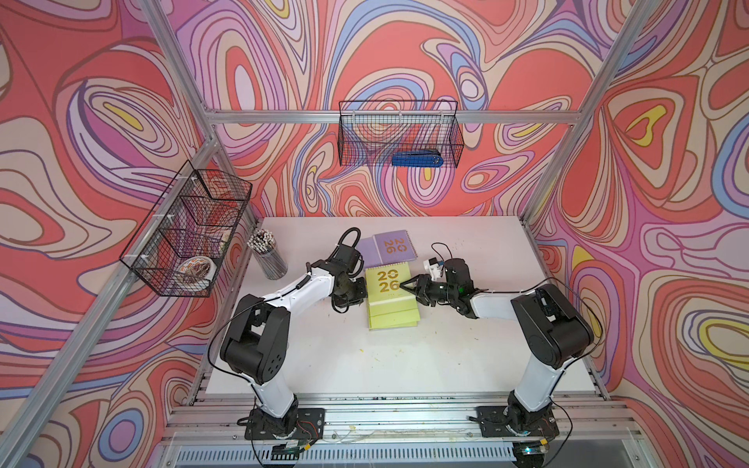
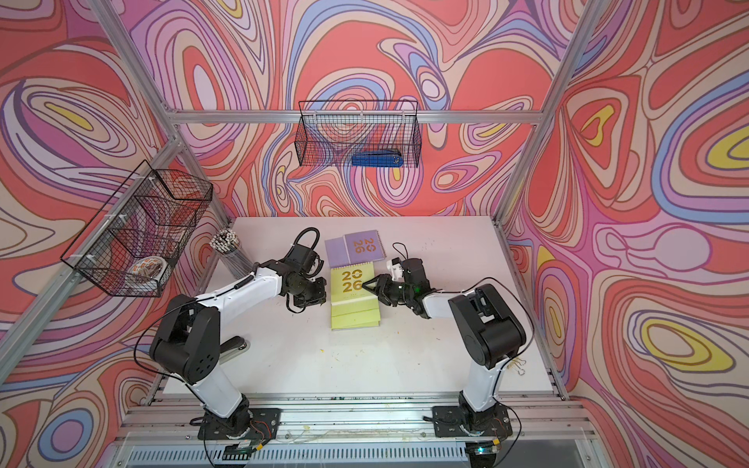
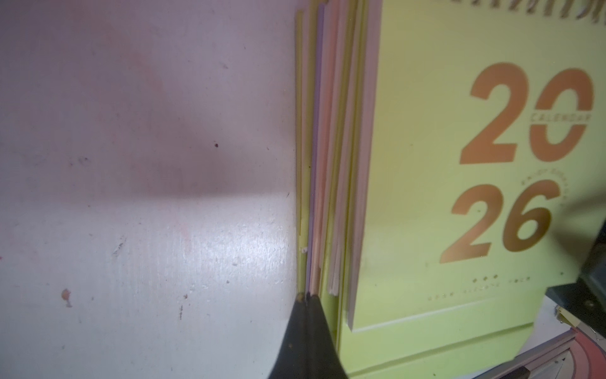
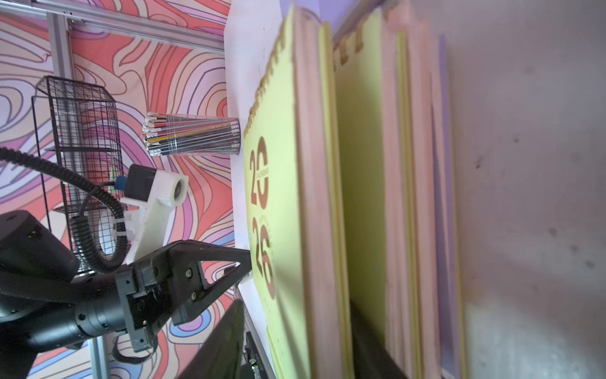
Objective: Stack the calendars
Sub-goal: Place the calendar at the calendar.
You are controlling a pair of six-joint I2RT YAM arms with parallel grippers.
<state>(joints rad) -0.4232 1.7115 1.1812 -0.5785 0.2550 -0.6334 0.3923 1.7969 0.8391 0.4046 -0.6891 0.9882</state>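
Since the right tool [image 1: 402, 286] stands with its jaws parted about the right edge of the top yellow-green calendar [image 1: 385, 283], one finger [image 4: 226, 341] clear above the cover and a dark shape, probably the other, beneath it, that calendar looks released onto the stack [image 1: 393, 318] in the middle of the counter [image 1: 364, 356]. The left tool [image 3: 307, 298] is clenched on nothing, its tips touching the stack's left edge. The top calendar sits shifted toward the far edge, so lower layers show on the near side. The coming move likely turns on the lilac calendar [image 1: 394, 246]. It lies just beyond the stack toward the far edge, between the arms, with its spiral toward the right edge, a quarter turn off the stack. It looks slightly nearer the right tool, and nothing stands between them. A pencil cup [image 1: 269, 257] stands well apart by the left edge.
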